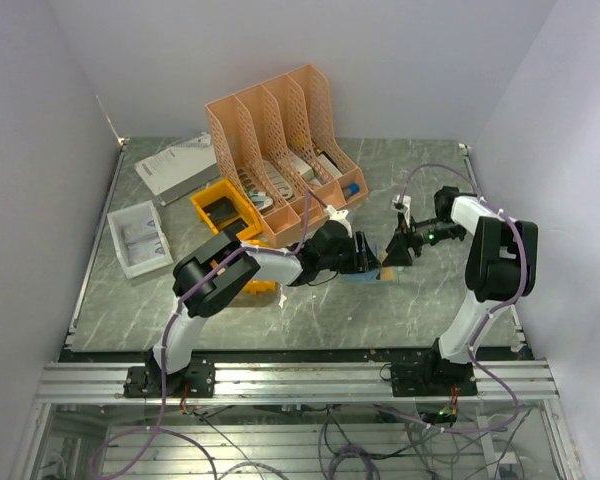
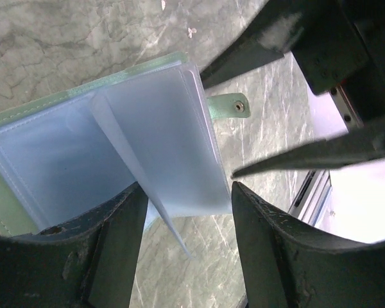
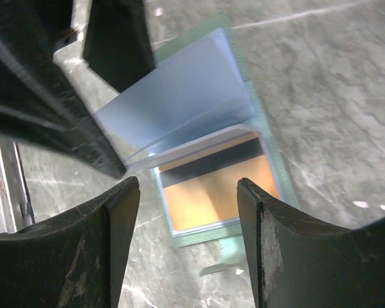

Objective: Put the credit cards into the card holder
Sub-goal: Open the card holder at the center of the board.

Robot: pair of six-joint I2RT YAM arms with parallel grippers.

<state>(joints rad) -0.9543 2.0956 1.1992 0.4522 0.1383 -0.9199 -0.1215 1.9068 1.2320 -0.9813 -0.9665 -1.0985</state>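
Both left gripper [image 2: 187,189] and right gripper [image 3: 187,186] gape empty; unheld, the grey-green blue-sleeved card holder [image 3: 179,109] may flop shut on the tan-orange credit card [image 3: 212,192].

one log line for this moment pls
stage: tan card lying in open card holder | left gripper: open, straddling lifted pages | right gripper: open above card, holding nothing
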